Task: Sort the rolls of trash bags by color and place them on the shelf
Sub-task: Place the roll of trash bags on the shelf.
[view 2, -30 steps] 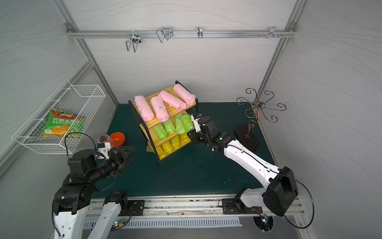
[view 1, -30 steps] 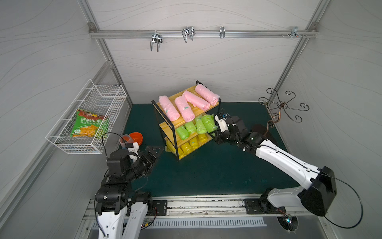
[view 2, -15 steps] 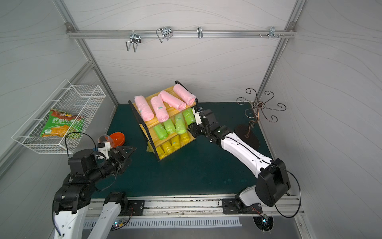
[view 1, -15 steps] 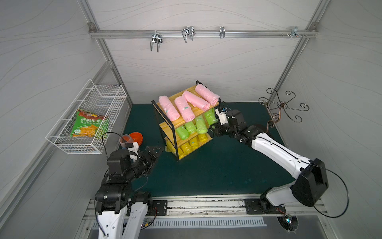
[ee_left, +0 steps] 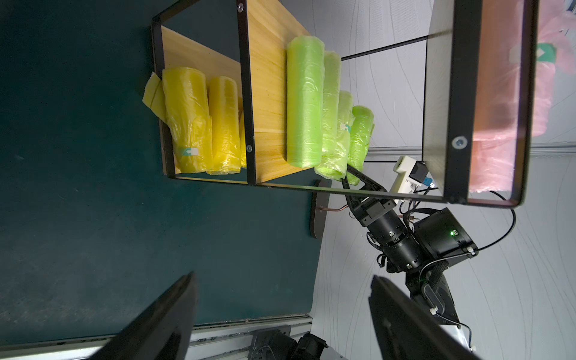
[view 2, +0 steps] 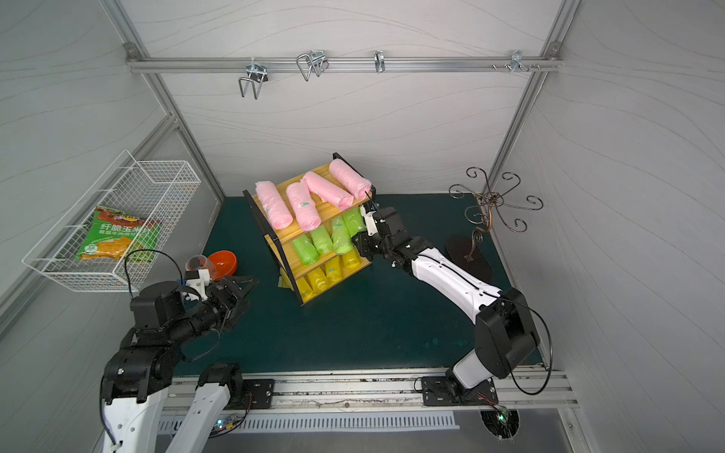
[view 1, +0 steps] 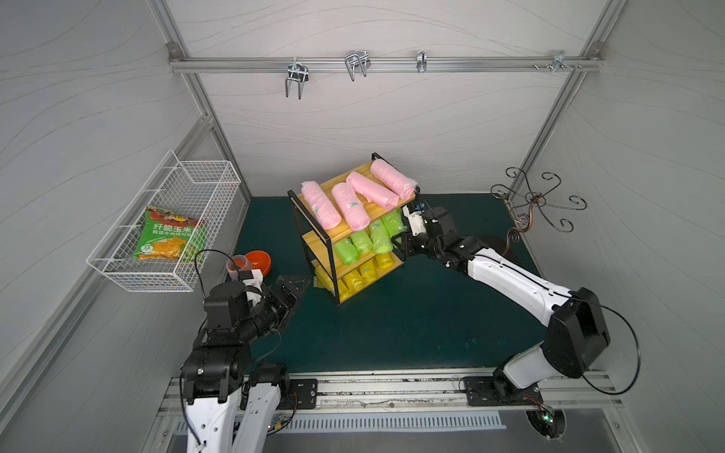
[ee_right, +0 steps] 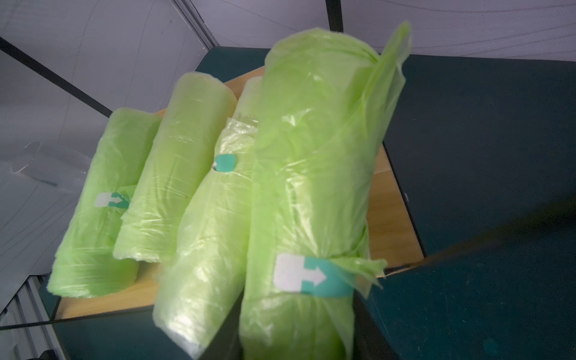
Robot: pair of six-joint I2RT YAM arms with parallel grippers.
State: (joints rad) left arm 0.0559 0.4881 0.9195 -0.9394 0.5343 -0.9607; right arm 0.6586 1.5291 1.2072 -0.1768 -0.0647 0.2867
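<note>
Nearly done: the shelf (view 1: 378,213) held pink rolls (view 1: 353,200) on top, yellow rolls (view 1: 361,274) at the bottom and three green rolls (view 1: 361,243) between. The right gripper (view 1: 400,237) clamped the last green roll (ee_right: 305,187) at that middle tier, not yet let go. The left gripper (view 1: 298,282) gaped empty, apart from the shelf.

**A:** Take the mat (view 1: 412,313) as a clock face, with twelve at the back wall. What stands where?

**B:** The shelf (view 1: 318,245) stands near twelve, set askew. Four top-board rolls (view 1: 325,206) lie on its highest board. Three middle-board rolls (view 1: 361,241) lie below them, and the bottom-board rolls (view 1: 353,280) lie lowest.

**A:** And around it?

**B:** At the shelf's three o'clock side, the right gripper (view 1: 399,240) grips the end roll (ee_right: 311,171), beside those three. A bowl (view 1: 261,261) sits at ten, with a cup (view 1: 237,263) just beside it. The left gripper (view 1: 298,280) hovers at nine, near the shelf. A wire basket (view 1: 208,184) on the wall beyond nine holds a snack packet (view 1: 168,239). A hook stand (view 1: 537,200) stands at two.
</note>
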